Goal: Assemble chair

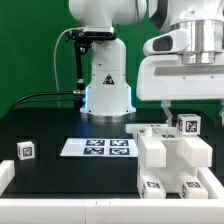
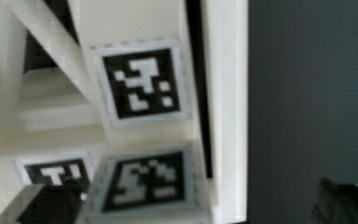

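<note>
Several white chair parts (image 1: 170,155) with black marker tags lie bunched at the exterior view's lower right. One tagged part (image 1: 188,124) stands at the back of the bunch. A small tagged white piece (image 1: 24,150) sits alone at the exterior view's left. My gripper (image 1: 172,108) hangs just above the bunch at the upper right. In the wrist view a white part with tags (image 2: 144,85) fills the left two-thirds of the picture, very close and blurred. My gripper (image 2: 179,210) is open, with a dark fingertip (image 2: 348,205) at one edge and another at the opposite edge.
The marker board (image 1: 97,147) lies flat on the black table in front of the arm's base (image 1: 105,95). A white rim (image 1: 60,208) runs along the table's front edge. A black cable trails from the base toward the exterior view's left.
</note>
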Tool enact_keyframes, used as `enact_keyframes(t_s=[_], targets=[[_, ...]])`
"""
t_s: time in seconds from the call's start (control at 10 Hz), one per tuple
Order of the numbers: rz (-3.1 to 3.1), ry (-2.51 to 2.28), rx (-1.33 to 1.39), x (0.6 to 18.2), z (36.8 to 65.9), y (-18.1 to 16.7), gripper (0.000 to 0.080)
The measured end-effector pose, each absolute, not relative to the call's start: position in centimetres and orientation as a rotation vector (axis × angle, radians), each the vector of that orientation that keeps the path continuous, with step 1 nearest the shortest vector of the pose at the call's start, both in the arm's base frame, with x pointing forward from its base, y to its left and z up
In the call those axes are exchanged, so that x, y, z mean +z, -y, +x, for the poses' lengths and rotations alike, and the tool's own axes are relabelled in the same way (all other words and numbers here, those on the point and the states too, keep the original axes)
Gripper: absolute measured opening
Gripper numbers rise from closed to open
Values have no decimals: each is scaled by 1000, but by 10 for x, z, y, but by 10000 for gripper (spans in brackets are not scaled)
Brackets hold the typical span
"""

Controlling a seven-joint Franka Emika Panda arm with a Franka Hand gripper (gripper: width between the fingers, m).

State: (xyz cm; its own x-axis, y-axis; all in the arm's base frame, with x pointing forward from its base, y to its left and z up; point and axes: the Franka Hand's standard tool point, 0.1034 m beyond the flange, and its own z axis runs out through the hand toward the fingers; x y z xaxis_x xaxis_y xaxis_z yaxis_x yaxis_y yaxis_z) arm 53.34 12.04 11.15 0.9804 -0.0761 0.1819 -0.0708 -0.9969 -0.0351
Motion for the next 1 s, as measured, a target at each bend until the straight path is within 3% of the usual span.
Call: enact_keyframes(t_s=[0.1,0.4,0.8,1.0], targets=[[-3097,-116,-286,112,533,-121,649],[-3098,-115,-285,111,533,-121,259],[-3081,-294,-259,110,538,-125,263],[-2994,-678,-239,111,538,-130,263]])
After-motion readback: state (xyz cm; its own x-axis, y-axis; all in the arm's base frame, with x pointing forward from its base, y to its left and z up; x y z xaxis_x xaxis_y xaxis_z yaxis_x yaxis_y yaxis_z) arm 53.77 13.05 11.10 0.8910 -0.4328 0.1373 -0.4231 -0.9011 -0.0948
